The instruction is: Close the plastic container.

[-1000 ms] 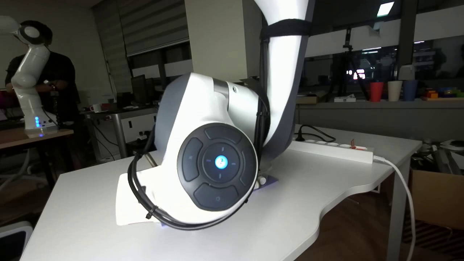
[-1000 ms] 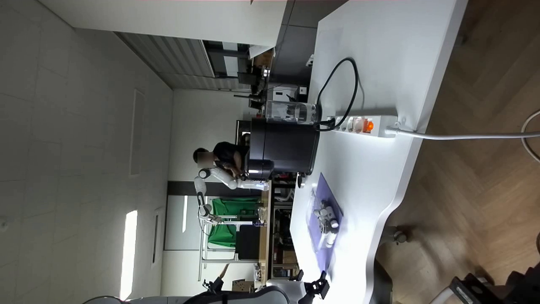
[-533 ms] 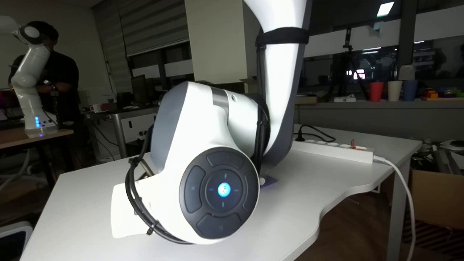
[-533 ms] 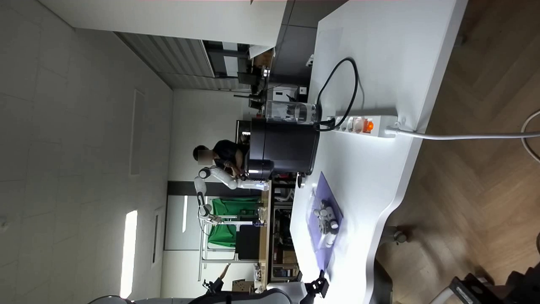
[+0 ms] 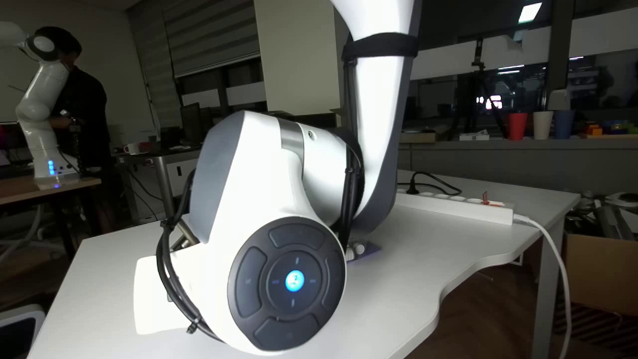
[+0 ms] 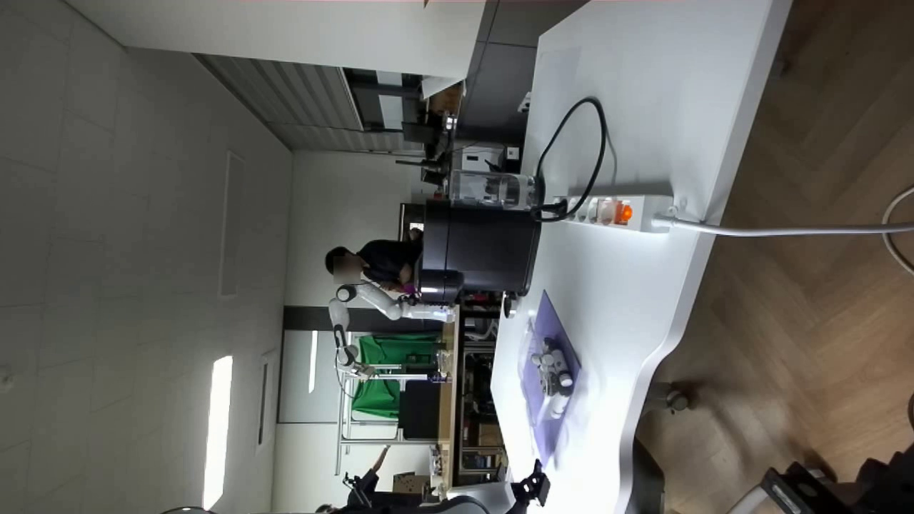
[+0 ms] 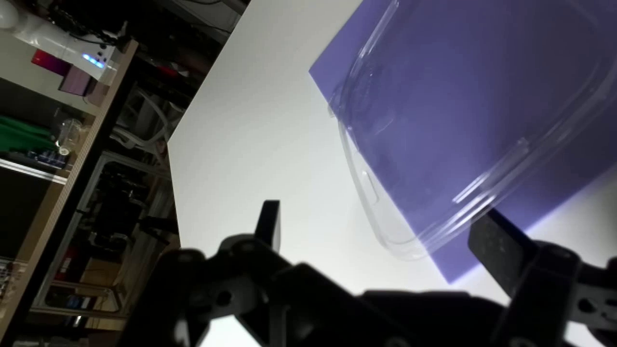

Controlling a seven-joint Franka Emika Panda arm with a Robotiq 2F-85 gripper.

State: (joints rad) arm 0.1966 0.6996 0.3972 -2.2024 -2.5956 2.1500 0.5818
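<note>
The clear plastic container (image 6: 553, 375), with whitish rounded pieces showing through, lies on a purple mat (image 6: 550, 314). In the wrist view, a rounded clear plastic part (image 7: 475, 200) reaches over the mat (image 7: 443, 262) and past its edge; I cannot tell whether it is lid or base. My gripper (image 7: 378, 221) is open, with nothing held. Its right finger meets the plastic's edge in the picture, partly behind it; touching is unclear. Its left finger is apart, over white table. The gripper (image 6: 532, 485) also shows beside the mat's end. In an exterior view, the arm hides most of the container; a few white pieces (image 5: 358, 248) show.
A tall black appliance (image 6: 485, 246) and a clear jar (image 6: 493, 189) stand beyond the mat on the white table (image 6: 628, 285). A power strip (image 6: 614, 212) with a looped black cable (image 6: 603, 135) lies beside them; the strip also shows in an exterior view (image 5: 458, 207).
The arm has moved lower and leftward in an exterior view, and the gripper has shifted slightly in the sideways exterior picture. The container and mat look unmoved.
</note>
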